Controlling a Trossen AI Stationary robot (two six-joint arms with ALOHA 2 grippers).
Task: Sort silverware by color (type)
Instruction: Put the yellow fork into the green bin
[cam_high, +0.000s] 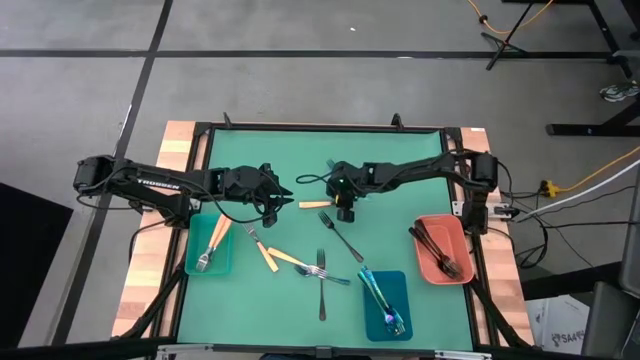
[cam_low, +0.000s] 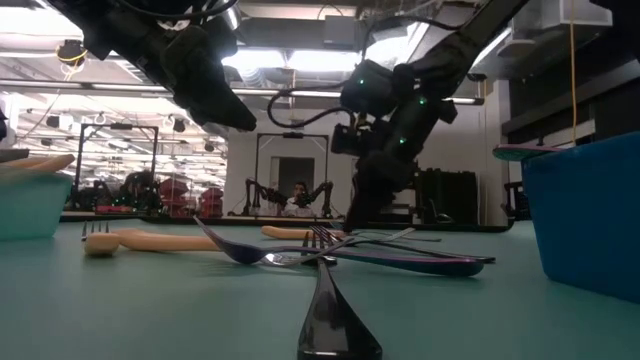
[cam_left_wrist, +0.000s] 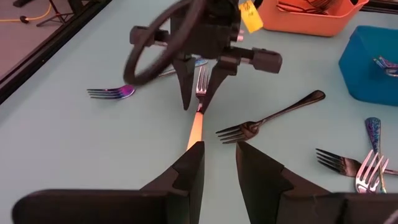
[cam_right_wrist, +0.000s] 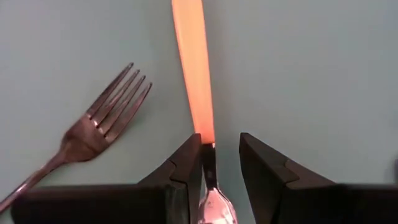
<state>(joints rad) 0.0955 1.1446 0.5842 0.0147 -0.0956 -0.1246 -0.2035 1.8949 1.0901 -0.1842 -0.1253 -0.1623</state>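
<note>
A fork with an orange handle (cam_high: 314, 204) lies flat on the green mat between my two grippers. My right gripper (cam_right_wrist: 221, 140) points steeply down over the fork's silver neck (cam_right_wrist: 209, 163), open, with one finger on each side. The left wrist view shows these fingers (cam_left_wrist: 186, 93) standing astride the fork's head. My left gripper (cam_left_wrist: 219, 146) hovers open above the handle's free end (cam_left_wrist: 194, 134) with nothing between its fingers. The teal tray (cam_high: 190, 262) holds orange-handled pieces, the blue tray (cam_high: 400, 285) iridescent ones, and the salmon tray (cam_high: 425, 262) black ones. My right gripper has its fingers on either side of the fork's neck (cam_right_wrist: 209, 163), coming from above and lying across the fork, which rests flat on the mat. One finger (cam_right_wrist: 186, 168) stands right beside the neck, and I cannot tell whether it touches.
A black fork (cam_high: 341, 236) lies close beside my right gripper. Toward the near edge lie two orange-handled pieces (cam_high: 263, 250), an iridescent piece (cam_high: 330, 275) and another black fork (cam_high: 322, 290). An iridescent fork (cam_left_wrist: 112, 92) lies beyond the right gripper. The mat's raised frame (cam_high: 320, 127) rings the table.
</note>
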